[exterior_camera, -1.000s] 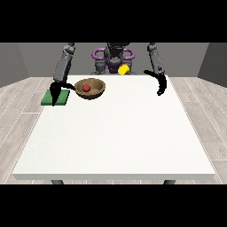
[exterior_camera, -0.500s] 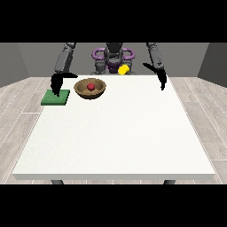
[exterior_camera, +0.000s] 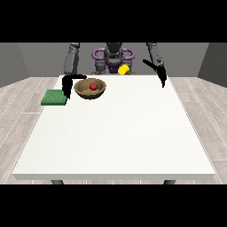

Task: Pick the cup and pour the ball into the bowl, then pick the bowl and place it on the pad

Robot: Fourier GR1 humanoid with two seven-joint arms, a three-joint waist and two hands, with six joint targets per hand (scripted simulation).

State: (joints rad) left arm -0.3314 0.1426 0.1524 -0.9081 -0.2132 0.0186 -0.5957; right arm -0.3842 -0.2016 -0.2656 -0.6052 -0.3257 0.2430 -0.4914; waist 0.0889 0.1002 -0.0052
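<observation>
The hand at the view's left [exterior_camera: 68, 86] hangs just beside the wooden bowl [exterior_camera: 90, 88], between it and the green pad [exterior_camera: 54, 97]; its finger state cannot be told. A red ball [exterior_camera: 93, 86] lies in the bowl. The yellow cup [exterior_camera: 123, 69] lies tipped at the white surface's [exterior_camera: 115, 137] far edge. The hand at the view's right [exterior_camera: 161, 76] points downward, apart from everything, its fingers unclear too.

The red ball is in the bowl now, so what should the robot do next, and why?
Probably close the hand at the view's left on the near rim of the bowl. The red ball already lies inside, the hand hangs right beside the bowl, and the green pad waits just left of it.
</observation>
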